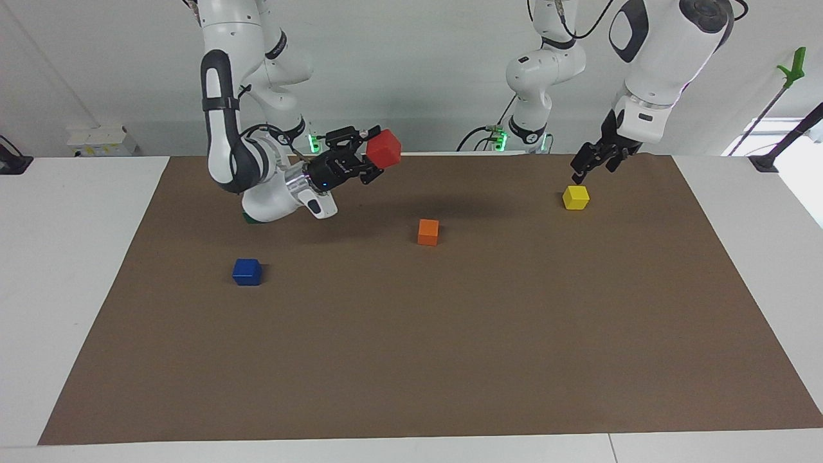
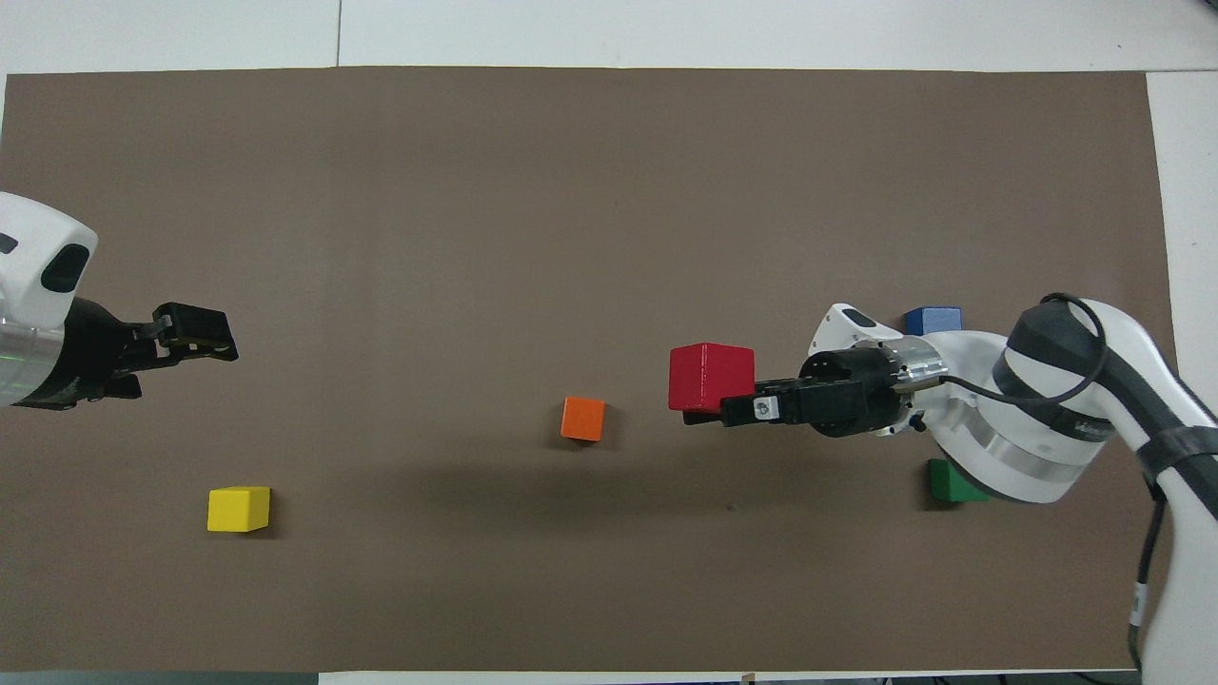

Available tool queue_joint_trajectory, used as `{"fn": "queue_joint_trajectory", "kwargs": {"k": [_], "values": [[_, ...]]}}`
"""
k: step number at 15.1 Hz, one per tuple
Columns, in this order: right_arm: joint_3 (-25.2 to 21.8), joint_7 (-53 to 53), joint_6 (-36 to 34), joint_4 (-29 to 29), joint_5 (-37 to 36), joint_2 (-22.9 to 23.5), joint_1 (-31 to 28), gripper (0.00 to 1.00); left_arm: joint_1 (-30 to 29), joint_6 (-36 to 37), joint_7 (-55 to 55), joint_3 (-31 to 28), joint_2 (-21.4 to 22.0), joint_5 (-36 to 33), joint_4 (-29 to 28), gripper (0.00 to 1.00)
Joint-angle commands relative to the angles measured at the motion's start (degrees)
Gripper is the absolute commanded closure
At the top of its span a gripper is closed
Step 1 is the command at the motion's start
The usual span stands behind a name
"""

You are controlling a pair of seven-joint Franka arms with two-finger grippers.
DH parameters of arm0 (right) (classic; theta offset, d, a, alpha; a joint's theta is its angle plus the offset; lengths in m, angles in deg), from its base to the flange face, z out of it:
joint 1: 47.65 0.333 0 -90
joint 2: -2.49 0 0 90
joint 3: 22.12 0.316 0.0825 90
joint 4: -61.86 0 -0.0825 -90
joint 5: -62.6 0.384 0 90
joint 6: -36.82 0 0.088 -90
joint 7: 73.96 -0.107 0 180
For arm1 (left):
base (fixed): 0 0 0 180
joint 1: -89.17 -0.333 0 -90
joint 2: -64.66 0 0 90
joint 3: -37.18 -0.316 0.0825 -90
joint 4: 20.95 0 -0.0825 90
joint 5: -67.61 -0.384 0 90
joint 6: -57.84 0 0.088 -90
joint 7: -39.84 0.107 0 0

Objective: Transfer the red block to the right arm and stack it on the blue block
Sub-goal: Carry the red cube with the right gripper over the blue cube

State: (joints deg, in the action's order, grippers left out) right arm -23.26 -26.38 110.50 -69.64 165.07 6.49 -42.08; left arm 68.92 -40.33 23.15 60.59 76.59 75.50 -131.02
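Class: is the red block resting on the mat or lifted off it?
Lifted. The right gripper holds the red block in the air; its shadow falls on the mat below.

The right arm [image 2: 1037, 419] partly hides the green block [image 2: 949, 483] and blue block [image 2: 931, 319].

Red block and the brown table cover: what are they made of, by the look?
Red block: likely painted wood or hard plastic; matte, even faces, crisp edges, no glare. Which of the two cannot be told.
Brown cover: looks like paper or thin card sheet; flat, matte, clean straight edges, a slight ripple at the edge nearest the robots.
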Motion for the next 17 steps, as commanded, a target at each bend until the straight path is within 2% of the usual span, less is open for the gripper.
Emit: {"fn": "queue_joint_trajectory", "kwargs": {"k": [1, 2, 4, 6, 13, 15, 17], "values": [[0.35, -8.45, 3.92, 2.03, -11.29, -6.45, -5.03, 1.00, 0.21, -3.31, 3.93, -1.16, 1.61, -1.48, -3.21, 0.00], [0.26, -10.13, 3.92, 3.08, -15.42, -7.07, -6.43, 1.00, 0.47, -4.48, 6.47, -1.69, -1.18, -3.48, -0.26, 0.00], [0.26, -11.89, 3.92, 5.45, -25.52, -8.30, -8.90, 1.00, 5.98, 1.11, 7.11, -2.31, -9.43, -11.81, 9.22, 0.00], [0.26, -13.04, 4.01, 8.35, -35.54, -9.09, -10.83, 1.00, 9.16, 3.77, 7.63, -6.07, -13.41, -13.08, 14.70, 0.00], [1.05, -28.84, 4.01, 24.43, -71.14, -10.86, -10.93, 1.00, 10.14, 3.86, 14.75, -8.82, -12.37, -12.99, 12.87, 0.00], [1.14, -33.24, 5.84, 25.33, -79.14, -10.50, -9.79, 1.00, 10.14, 3.86, 14.76, -8.82, -12.28, -12.90, 12.78, 0.00], [1.23, -36.23, 12.94, 24.10, -85.39, -10.59, -8.83, 1.00, 13.11, 3.95, 14.32, -10.13, -12.28, -12.90, 12.87, 0.00]]}}
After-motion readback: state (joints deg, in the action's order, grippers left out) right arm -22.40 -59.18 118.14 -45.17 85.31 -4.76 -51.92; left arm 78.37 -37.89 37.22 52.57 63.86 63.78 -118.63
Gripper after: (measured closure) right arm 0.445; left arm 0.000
